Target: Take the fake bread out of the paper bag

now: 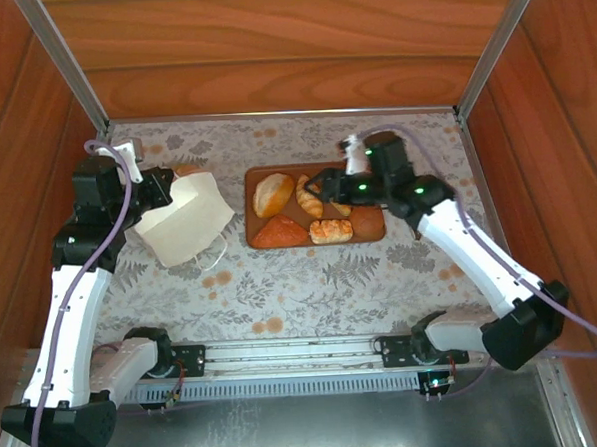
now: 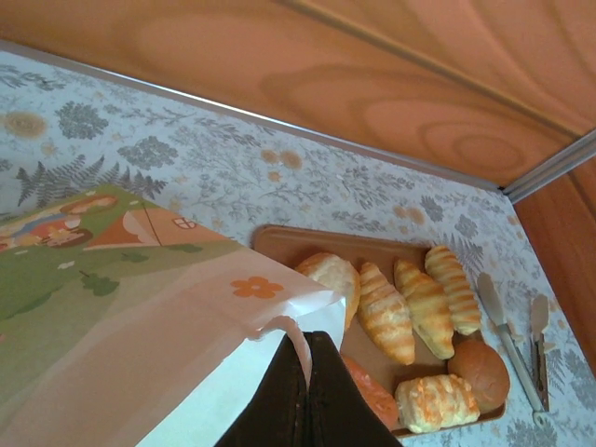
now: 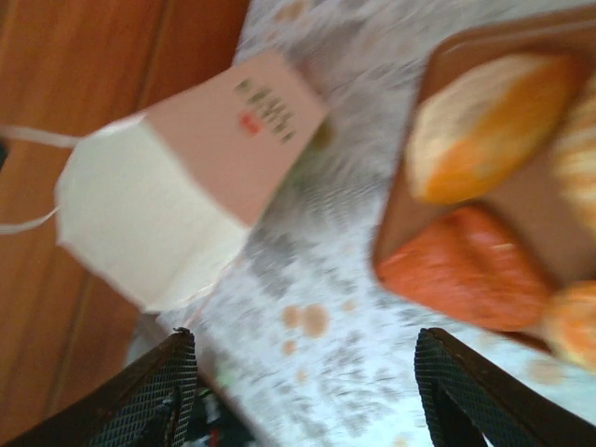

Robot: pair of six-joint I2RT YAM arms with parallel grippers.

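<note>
The white paper bag [image 1: 188,221] is at the left, with a green print on one side [image 2: 112,279]. My left gripper [image 2: 310,349] is shut on the bag's handle, and it shows beside the bag [image 1: 163,191] from above. Several pieces of fake bread lie on the brown board [image 1: 377,229]: a round bun [image 1: 273,194], croissants [image 2: 385,312], a ridged loaf [image 1: 331,231] and an orange triangular piece [image 1: 280,232]. My right gripper [image 1: 320,186] hovers open over the board with nothing between its fingers [image 3: 177,391]. What is inside the bag is hidden.
Metal tongs [image 2: 507,340] lie on the patterned cloth right of the board. A small brownish round thing [image 1: 186,171] peeks out behind the bag. Wooden walls enclose the table on three sides. Bare cloth [image 1: 312,283] lies between the board and the arm bases.
</note>
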